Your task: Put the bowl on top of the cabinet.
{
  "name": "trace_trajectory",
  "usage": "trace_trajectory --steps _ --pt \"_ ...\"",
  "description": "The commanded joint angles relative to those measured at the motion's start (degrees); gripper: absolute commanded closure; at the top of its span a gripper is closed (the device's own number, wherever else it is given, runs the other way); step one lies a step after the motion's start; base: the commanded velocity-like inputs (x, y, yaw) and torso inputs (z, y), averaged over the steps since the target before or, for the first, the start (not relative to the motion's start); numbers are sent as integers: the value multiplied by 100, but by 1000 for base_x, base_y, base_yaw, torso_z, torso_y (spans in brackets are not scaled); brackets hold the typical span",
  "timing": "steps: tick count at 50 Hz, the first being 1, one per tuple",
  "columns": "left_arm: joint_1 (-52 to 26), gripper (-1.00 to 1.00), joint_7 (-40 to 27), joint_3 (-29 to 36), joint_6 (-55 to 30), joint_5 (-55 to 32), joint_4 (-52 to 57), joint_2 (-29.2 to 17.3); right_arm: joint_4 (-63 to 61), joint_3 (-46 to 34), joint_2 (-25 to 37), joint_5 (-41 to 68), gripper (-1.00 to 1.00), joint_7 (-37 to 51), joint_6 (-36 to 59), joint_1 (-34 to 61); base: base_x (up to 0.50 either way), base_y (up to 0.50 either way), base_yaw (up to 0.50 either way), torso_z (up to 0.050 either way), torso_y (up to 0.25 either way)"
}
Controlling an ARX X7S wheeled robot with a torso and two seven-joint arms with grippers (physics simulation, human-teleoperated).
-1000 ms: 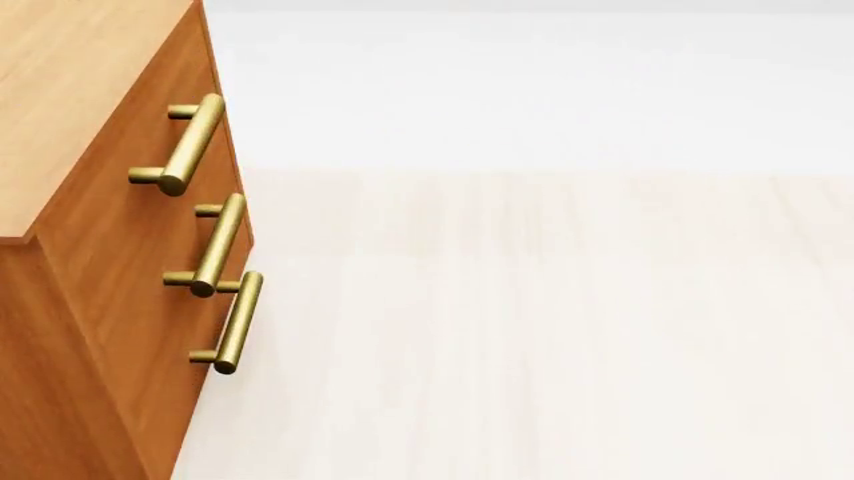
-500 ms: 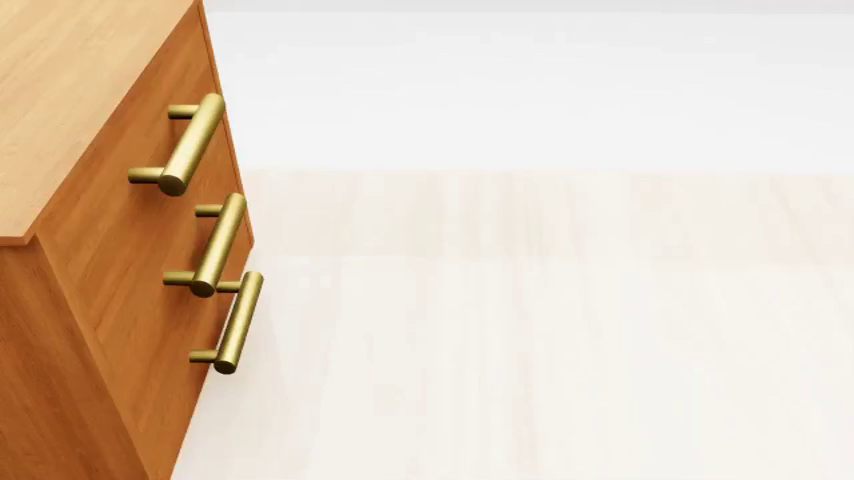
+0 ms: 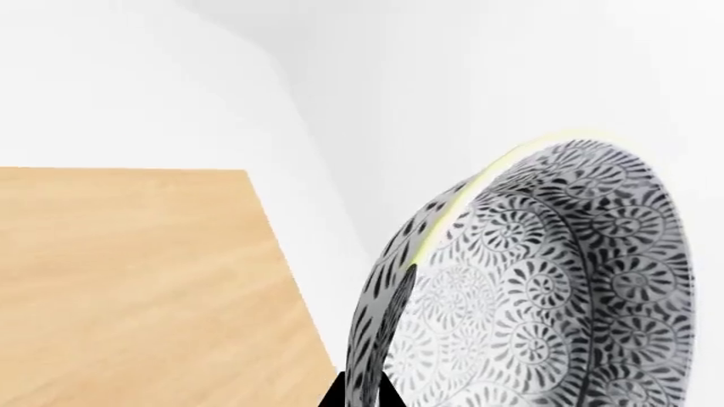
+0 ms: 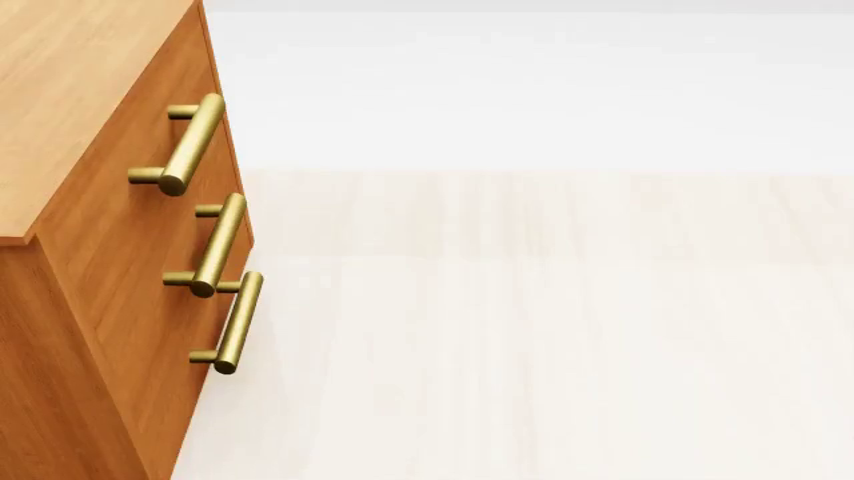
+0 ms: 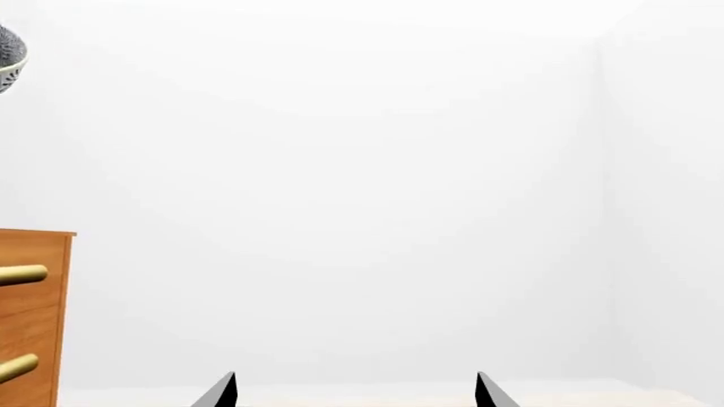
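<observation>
In the left wrist view the bowl [image 3: 543, 288] fills much of the frame close to the camera, tipped on edge so that its patterned inside faces the lens and its pale rim [image 3: 498, 165] arcs across the upper part. The dark tips of the left tool [image 3: 359, 392] show at the frame edge, pinching the bowl's wall between them, so this tool is clamped on the bowl and carries it in the air. Beyond the bowl lies the light wood top of the cabinet [image 3: 125, 280]; the bowl hangs above and beside that top, near its edge, and does not rest on it. How high it hangs over the wood cannot be told. In the head view the cabinet [image 4: 80, 130] stands at the left, with its three brass handles [image 4: 187, 145] on the drawer fronts and the pale floor [image 4: 561, 330] spreading to the right; neither arm nor the bowl appears there. In the right wrist view the right tool [image 5: 356, 392] shows only two dark fingertips, set well apart with nothing between them, so it is spread and empty, pointing level toward a white wall [image 5: 374, 186]. The cabinet's corner [image 5: 29, 322] with two handles sits at one side of that view, and a sliver of the bowl [image 5: 9, 59] shows high above the cabinet top, clear of it.
</observation>
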Motion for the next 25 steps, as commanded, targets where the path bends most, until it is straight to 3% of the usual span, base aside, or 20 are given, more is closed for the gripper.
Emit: trace_trajectory --steps 1,13,25 --pt "143 100 -650 442 180 -406 664 127 27 2 -17 7 -100 -12 -6 1 0 0 0 0 0" --pt "121 100 -1411 819 184 -363 296 -32 141 -13 -52 58 -100 -44 -94 19 0 0 0 0 1" --pt "-329 100 -1971 789 285 -290 -1239 -534 142 -7 -61 59 -100 -60 -89 25 0 0 0 0 0"
